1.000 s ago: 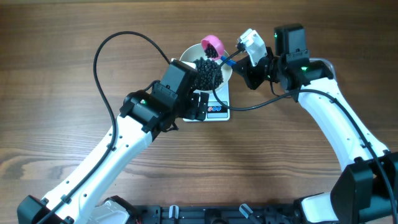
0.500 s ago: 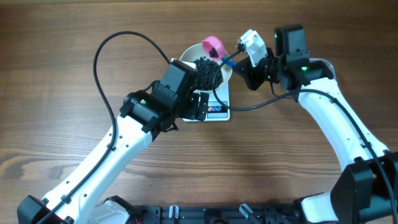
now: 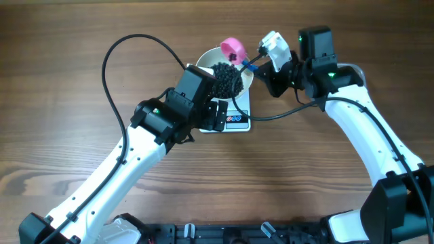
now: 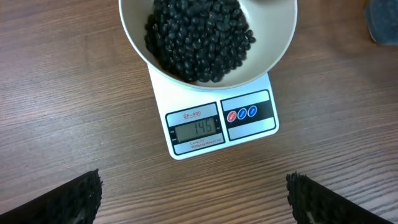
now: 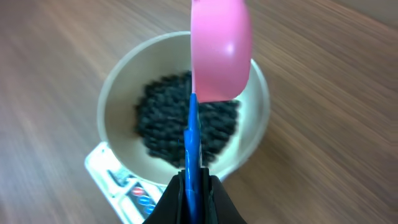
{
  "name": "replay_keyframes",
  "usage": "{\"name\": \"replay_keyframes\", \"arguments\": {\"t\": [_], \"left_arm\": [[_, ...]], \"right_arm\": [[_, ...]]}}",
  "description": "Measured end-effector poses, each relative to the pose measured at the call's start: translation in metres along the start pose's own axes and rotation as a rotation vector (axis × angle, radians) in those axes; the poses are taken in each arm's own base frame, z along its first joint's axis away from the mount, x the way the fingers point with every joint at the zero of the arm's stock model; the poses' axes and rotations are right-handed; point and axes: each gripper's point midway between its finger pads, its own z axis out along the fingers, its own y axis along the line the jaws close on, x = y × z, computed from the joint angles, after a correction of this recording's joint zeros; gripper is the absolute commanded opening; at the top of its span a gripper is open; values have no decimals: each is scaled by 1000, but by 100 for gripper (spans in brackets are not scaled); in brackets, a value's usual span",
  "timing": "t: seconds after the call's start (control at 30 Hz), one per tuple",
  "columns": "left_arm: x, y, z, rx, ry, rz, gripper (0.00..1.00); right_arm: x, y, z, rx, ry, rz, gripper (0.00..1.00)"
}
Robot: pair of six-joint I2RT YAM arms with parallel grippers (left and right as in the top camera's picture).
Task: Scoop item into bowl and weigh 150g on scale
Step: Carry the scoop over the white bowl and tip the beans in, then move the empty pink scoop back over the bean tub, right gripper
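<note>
Your right pincer (image 5: 191, 186) is clamped on the pink scoop (image 5: 221, 50) by its blue handle, over the bowl's (image 5: 115, 102) far rim. The beans (image 5: 161, 124) lie in the bowl, on the scale's (image 4: 196, 129) rear edge. Your left pincer (image 4: 196, 199) stands wide, empty.

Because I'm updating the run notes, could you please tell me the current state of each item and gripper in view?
Scale: switched on, display reading 145.
White bowl: sitting on the scale, partly filled.
Black beans: heaped in the bowl.
Pink scoop: held above the bowl by its blue handle.
Right gripper: shut on the scoop's handle.
Left gripper: open, empty, over the table in front of the scale.
</note>
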Motion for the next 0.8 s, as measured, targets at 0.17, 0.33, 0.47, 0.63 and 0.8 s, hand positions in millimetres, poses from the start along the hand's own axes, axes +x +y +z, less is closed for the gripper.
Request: {"name": "replay_keyframes", "arguments": {"t": [0.17,0.33,0.47,0.63,0.8], "left_arm": [[0,0,0,0,0,0,100],[0,0,0,0,0,0,100],[0,0,0,0,0,0,100],[0,0,0,0,0,0,100],[0,0,0,0,0,0,100]], "right_arm": [[-6,15,-1,-89,-34,-1,4],[-2,-2,0,10,-8,-7,4],[-4,13,0,-75,-24,1,4],[-6,13,0,-73,-33,-5,4],[-17,30,-3,-174,-87,-16,4]]}}
